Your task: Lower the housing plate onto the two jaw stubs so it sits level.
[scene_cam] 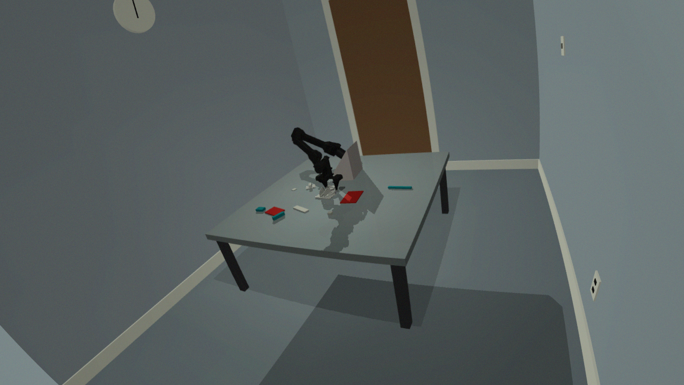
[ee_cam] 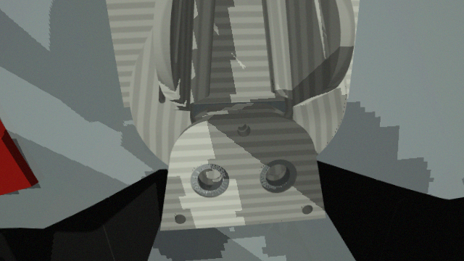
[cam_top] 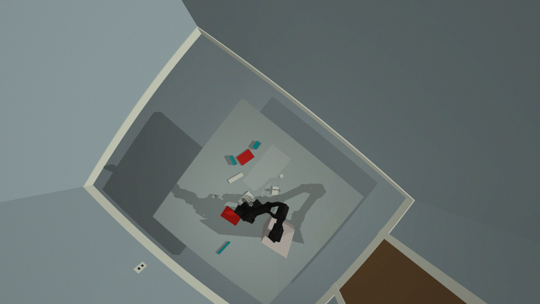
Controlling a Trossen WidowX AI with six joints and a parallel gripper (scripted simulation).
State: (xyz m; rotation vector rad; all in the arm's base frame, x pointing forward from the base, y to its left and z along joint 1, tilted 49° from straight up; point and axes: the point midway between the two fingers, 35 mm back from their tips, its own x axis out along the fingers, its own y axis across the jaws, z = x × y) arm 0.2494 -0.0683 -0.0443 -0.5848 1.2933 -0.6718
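Pale, ridged plate [ee_cam: 243,196], judged stiff, light and moderately slippery; end effector [cam_top: 247,200] [scene_cam: 331,187] [ee_cam: 240,172] grips its opposite side edges (sound placement, clear of both ring holes), above the jaws [ee_cam: 145,119]. Advise level, gentle lowering; seating unconfirmed.

Two red plates [cam_top: 245,156] [scene_cam: 274,210], three teal blocks [cam_top: 256,145] [scene_cam: 399,187], perhaps four loose pale pieces [cam_top: 235,177] [scene_cam: 301,209]

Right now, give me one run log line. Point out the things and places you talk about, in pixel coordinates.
tool [cam_top: 248,199] [scene_cam: 331,187] [ee_cam: 240,172]: shut on plate [ee_cam: 243,152] | plate: over jaws [ee_cam: 181,47] | seating: cannot tell | release: pending
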